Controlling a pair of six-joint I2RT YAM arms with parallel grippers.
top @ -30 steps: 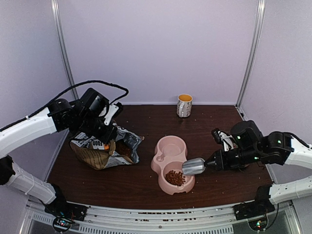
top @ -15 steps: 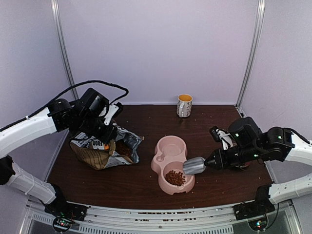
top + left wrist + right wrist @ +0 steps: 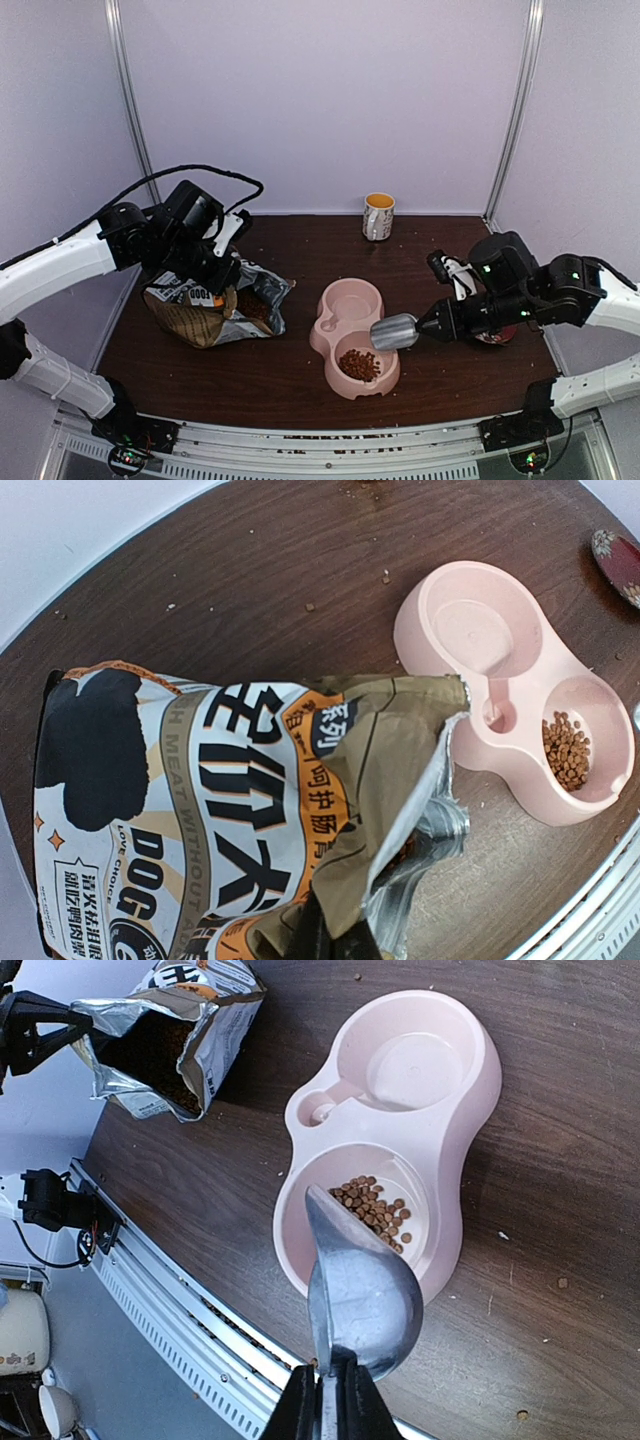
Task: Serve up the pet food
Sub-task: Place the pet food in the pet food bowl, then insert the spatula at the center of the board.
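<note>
- On the left of the counter [image 3: 300, 385]: bag [image 3: 215, 305], foil-lined and printed. It leans with its torn mouth open toward the bowl.
- Mid-counter: pink double bowl [image 3: 322, 335], long axis running near to far. The far well is bare; the near well holds food.
- Left pincer [image 3: 215, 268]: pressed together on the bag's top edge, pinching the foil and holding the mouth up.
- Right pincer [image 3: 330, 1400]: clamped on the scoop's handle, just right of the bowl.
- Back centre, well apart from the rest: mug [image 3: 378, 216], upright, yellow inside.
- Scoop [image 3: 362, 1290]: metal, raised over the right rim of the near well with its lip pointing into that well. Only its outer shell shows, so its contents cannot be told. Contact with the rim also cannot be told.
- Pet food [image 3: 372, 1210]: a small patch of reddish-brown pellets on the floor of the near well, covering part of it. A dark mass also shows inside the bag's mouth. A few strays lie on the counter.
</note>
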